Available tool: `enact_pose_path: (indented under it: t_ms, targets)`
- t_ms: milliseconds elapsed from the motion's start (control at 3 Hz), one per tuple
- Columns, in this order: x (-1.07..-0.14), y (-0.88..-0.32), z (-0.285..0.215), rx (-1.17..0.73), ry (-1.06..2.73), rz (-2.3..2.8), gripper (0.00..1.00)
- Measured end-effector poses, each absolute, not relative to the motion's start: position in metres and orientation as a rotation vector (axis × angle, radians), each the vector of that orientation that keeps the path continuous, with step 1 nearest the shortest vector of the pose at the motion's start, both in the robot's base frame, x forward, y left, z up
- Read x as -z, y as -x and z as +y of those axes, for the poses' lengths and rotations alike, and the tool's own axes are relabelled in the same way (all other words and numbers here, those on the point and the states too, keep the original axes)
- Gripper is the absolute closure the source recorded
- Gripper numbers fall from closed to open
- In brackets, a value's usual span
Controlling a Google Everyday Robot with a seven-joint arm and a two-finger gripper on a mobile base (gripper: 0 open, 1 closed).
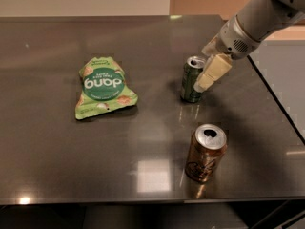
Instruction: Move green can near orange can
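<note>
Green can stood 12 o'clock of orange can, move pending; my gripper hovered at its 3 o'clock, opening unclear.

The surface is seen from above its near edge, looking down toward the far side, fairly close; the gripper is caught at the right, mid-depth.

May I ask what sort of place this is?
Probably an office break-room counter: a dark glossy countertop holds a green can, an orange can and a snack bag. The gripper is beside the green can.
</note>
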State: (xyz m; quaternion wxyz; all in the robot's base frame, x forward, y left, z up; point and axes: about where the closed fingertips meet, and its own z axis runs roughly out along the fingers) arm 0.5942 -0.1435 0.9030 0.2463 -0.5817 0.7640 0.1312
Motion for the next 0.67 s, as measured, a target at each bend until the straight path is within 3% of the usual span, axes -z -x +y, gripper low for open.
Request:
enact_pose_path:
  t_ms: [667]
  targets:
    - [-0.8999, -0.5875, -0.1336, -0.402, 1.63, 2.067, 0.65]
